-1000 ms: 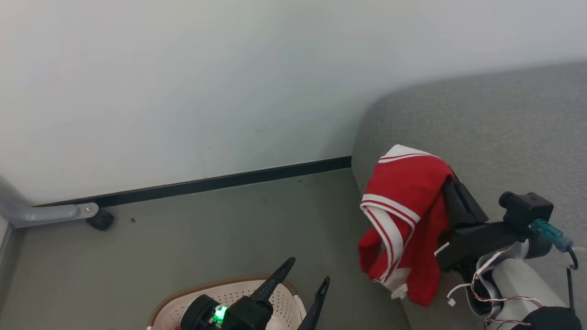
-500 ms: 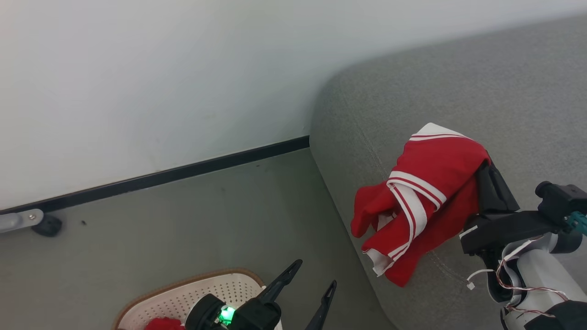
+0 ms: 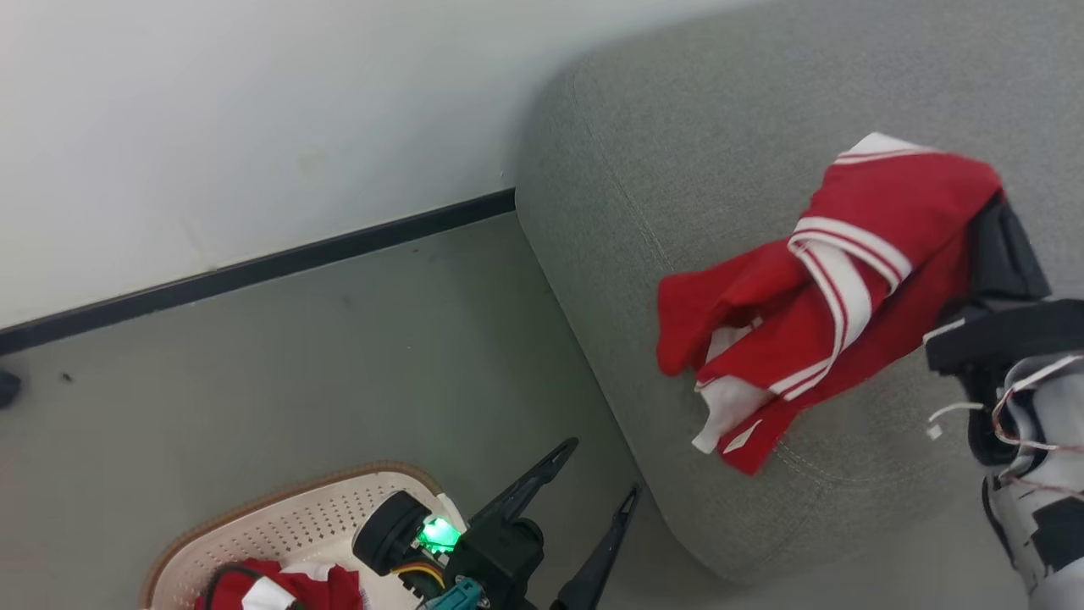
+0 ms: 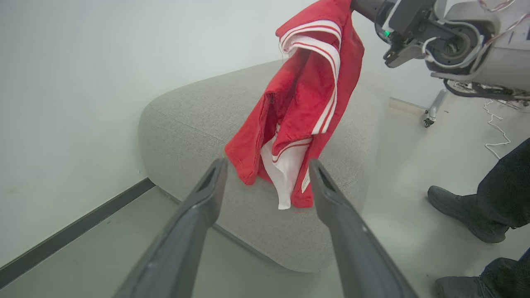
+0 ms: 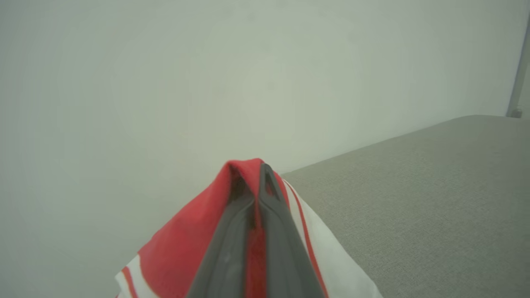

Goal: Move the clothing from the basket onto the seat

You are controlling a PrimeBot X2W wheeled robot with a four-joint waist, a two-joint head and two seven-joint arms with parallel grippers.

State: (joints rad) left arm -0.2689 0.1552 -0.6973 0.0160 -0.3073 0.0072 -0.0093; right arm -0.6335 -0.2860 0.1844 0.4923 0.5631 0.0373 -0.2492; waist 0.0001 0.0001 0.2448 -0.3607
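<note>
Clothing (image 3: 881,212) hangs below right pincer (image 5: 254,174), clamped on it, over seat (image 3: 720,102); left pincer (image 3: 601,466) apart, by basket (image 3: 288,525).

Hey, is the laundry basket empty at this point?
No, a red garment with a bit of white on it lies inside the basket at the lower left of the head view.

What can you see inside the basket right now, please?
A red garment with white trim lies in the basket. The wrist of the left claw hides its right part; the picture's edge hides more.
</note>
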